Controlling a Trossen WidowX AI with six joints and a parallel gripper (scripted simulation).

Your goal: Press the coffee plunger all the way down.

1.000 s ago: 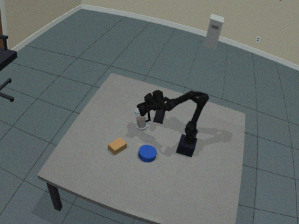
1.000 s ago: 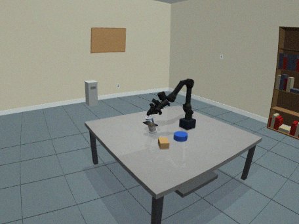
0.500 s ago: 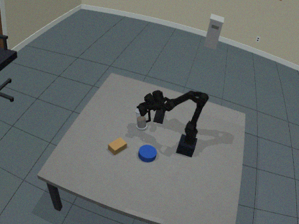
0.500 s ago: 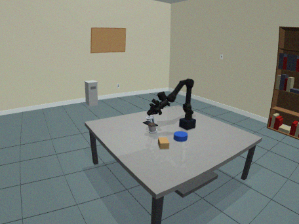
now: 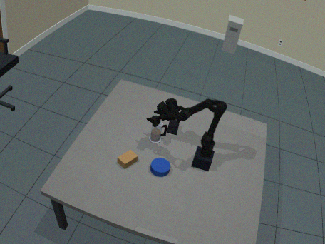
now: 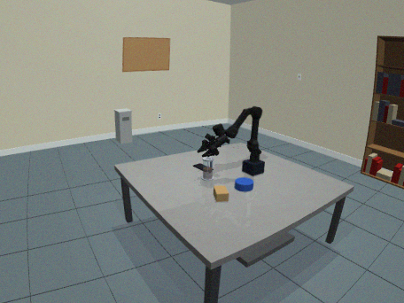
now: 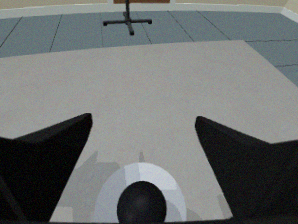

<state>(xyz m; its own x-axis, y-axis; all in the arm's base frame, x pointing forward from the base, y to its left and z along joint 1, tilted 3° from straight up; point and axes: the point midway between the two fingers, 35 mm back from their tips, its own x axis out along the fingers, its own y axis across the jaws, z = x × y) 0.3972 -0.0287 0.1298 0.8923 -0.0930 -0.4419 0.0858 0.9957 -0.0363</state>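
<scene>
Coffee press [image 5: 155, 134] [image 6: 207, 171], clear-sided with brown contents and a black handle, standing upright on a grey surface [image 5: 199, 200] [image 6: 270, 221], left of the robot arm's dark base [image 5: 202, 159] [image 6: 253, 167] in the top view. The black pincer [image 5: 154, 120] [image 6: 205, 151] [image 7: 144, 119] is spread wide just above it — nothing held — with the round black plunger knob [image 7: 141, 203] and pale lid [image 7: 141, 171] visible low in the wrist view. Nearer in the top view are a tan block [image 5: 127, 159] [image 6: 221, 193], to the left, and a round blue object [image 5: 160, 166] [image 6: 244, 184], to the right — both apart from the press.
</scene>
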